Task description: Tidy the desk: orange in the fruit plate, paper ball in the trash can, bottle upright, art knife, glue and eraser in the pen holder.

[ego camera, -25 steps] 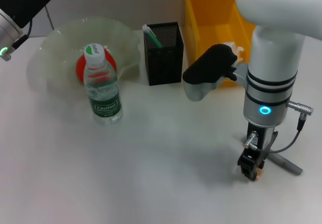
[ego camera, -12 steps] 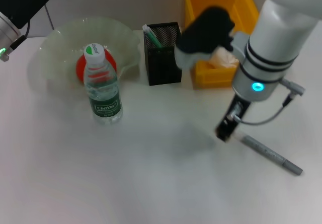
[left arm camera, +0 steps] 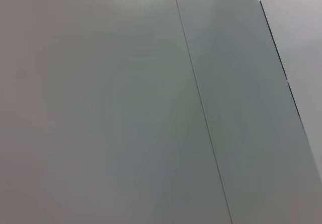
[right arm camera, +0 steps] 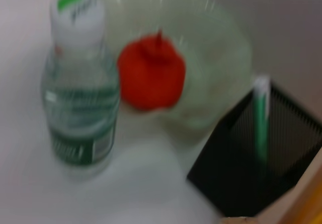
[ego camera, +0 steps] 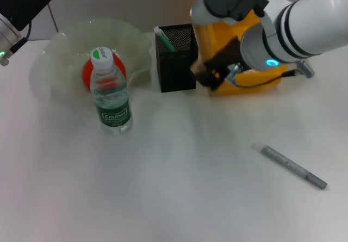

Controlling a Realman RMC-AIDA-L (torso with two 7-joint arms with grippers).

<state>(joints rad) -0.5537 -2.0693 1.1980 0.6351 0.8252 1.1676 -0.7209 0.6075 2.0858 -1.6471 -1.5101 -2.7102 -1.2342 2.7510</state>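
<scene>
Hovering just beside the holder (ego camera: 176,57), the right gripper (ego camera: 209,74) is noted; its grip cannot be told, and the knife (ego camera: 290,165) lies diagonally well in front of it.

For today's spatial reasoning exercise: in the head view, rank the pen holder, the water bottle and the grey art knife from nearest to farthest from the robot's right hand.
From the right hand, in the head view:
1. Pen holder: right beside the hand, toward the robot's left.
2. Water bottle: farther to the left, standing before the fruit plate.
3. Art knife: lying on the desk, toward the robot.
</scene>
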